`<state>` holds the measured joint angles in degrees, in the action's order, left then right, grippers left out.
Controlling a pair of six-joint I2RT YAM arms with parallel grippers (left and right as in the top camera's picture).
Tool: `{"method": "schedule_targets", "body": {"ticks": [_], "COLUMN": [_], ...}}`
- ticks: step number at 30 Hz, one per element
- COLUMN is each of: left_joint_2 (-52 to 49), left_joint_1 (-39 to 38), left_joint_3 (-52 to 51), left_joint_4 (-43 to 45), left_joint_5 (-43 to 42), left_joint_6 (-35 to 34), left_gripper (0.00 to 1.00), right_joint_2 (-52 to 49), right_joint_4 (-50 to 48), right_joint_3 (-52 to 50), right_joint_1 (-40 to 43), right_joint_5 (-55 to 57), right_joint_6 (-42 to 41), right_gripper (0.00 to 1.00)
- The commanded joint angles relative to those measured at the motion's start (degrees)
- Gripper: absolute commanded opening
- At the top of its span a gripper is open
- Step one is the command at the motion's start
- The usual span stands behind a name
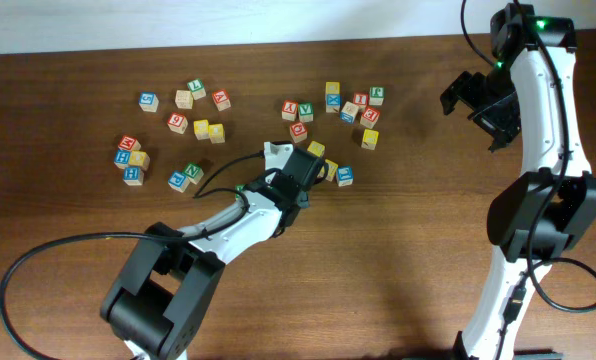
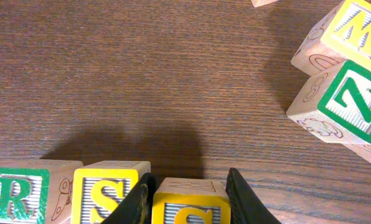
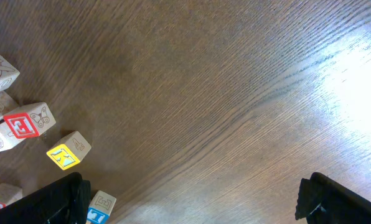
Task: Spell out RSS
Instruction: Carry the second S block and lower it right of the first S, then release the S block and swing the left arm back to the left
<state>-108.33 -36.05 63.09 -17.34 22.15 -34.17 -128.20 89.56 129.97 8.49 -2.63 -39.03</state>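
While left gripper pinches S cube — right gripper gapes

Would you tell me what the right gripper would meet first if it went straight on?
Probably the bare table: the open right gripper faces only wood; the yellow cube lies left of its line in its wrist view.

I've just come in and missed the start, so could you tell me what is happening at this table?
The left gripper is closed on a yellow S cube, holding it beside the first S cube, which sits next to the R cube on the table. That would complete RSS. The right gripper hangs open off to the side, holding nothing.
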Motion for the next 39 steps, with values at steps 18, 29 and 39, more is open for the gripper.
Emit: {"method": "schedule_targets", "body": {"ticks": [18,29,39], "left_joint_2": [-0.3,11.3,38.6], "left_joint_1": [-0.2,-0.2,9.4], "left_joint_3": [2.2,3.1,3.1], "left_joint_4": [1.2,-1.1,-21.6], "left_joint_5": [1.2,1.6,1.6], "left_joint_6": [1.5,3.0,3.0], "left_gripper": [0.31,0.37,0.62], "right_joint_2": [1.4,1.4,1.4], "right_joint_4": [0.0,0.0,0.0], "right_joint_3": [0.8,0.8,0.8], "right_joint_1": [0.2,0.2,0.2], "right_joint_5": [0.3,0.3,0.3], "right_joint_6": [-0.2,-0.2,-0.2], "right_gripper": [0.98,0.98,0.98]}}
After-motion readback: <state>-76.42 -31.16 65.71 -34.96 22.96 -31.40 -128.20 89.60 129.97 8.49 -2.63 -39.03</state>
